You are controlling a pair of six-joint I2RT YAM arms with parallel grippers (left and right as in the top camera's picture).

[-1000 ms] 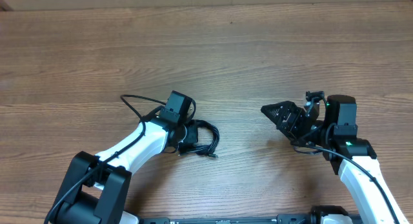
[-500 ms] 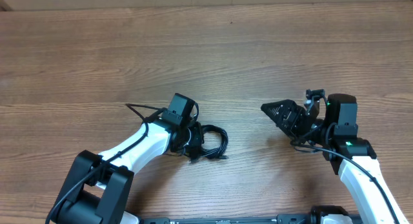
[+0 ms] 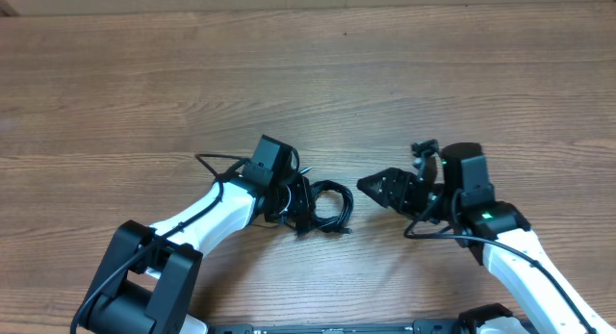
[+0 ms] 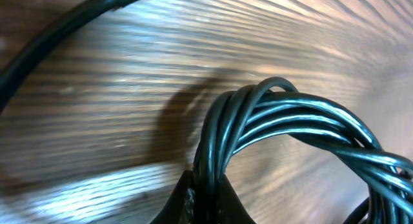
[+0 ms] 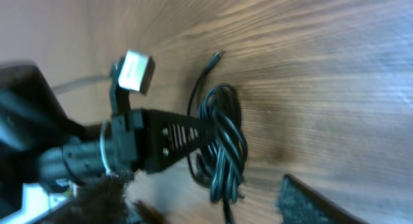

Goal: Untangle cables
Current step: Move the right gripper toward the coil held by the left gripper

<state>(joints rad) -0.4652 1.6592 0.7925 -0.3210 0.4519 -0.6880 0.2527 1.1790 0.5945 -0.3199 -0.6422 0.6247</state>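
Observation:
The cables (image 3: 330,210) are a bundle of thin black cords in loops on the wooden table. My left gripper (image 3: 304,207) is shut on the bundle's left side. In the left wrist view the looped cables (image 4: 290,121) rise from between the closed fingers (image 4: 222,201). My right gripper (image 3: 373,188) is open and empty, just right of the bundle and apart from it. The right wrist view shows the cables (image 5: 227,143) held by the left gripper (image 5: 169,139). Both right fingers show at the bottom edge.
A thicker black arm wire (image 3: 219,163) loops beside the left wrist, and a loose cable end crosses the top left of the left wrist view (image 4: 58,37). The wooden table (image 3: 385,84) stretches wide behind both arms.
My left gripper has moved right with the cable bundle in it. My right arm has moved left, bringing its open gripper close to the bundle.

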